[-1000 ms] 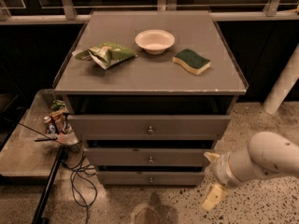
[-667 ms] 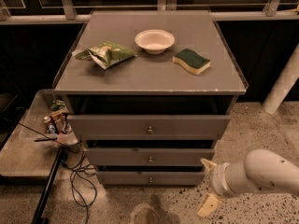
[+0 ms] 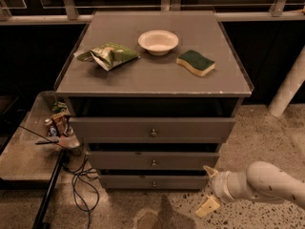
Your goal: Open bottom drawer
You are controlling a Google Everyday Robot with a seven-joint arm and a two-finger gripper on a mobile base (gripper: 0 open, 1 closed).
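Note:
The bottom drawer (image 3: 143, 182) is the narrowest grey front at the foot of the cabinet, with a small round metal knob (image 3: 154, 183) at its centre. It looks pushed in. My gripper (image 3: 208, 189) is low at the lower right, just off the drawer's right end and right of the knob. Its two cream fingers (image 3: 208, 206) stand apart, open and empty. The white arm (image 3: 267, 182) runs in from the right edge.
Above are the mid-sized drawer (image 3: 153, 160) and the tall top drawer (image 3: 152, 128). On the cabinet top lie a green chip bag (image 3: 110, 55), a white bowl (image 3: 158, 41) and a green-yellow sponge (image 3: 195, 62). A low shelf with small items (image 3: 58, 125) and cables (image 3: 81, 185) stands at left.
My arm and gripper have dropped lower and drawn slightly toward the bottom drawer's right end. The drawers and the things on top have not moved.

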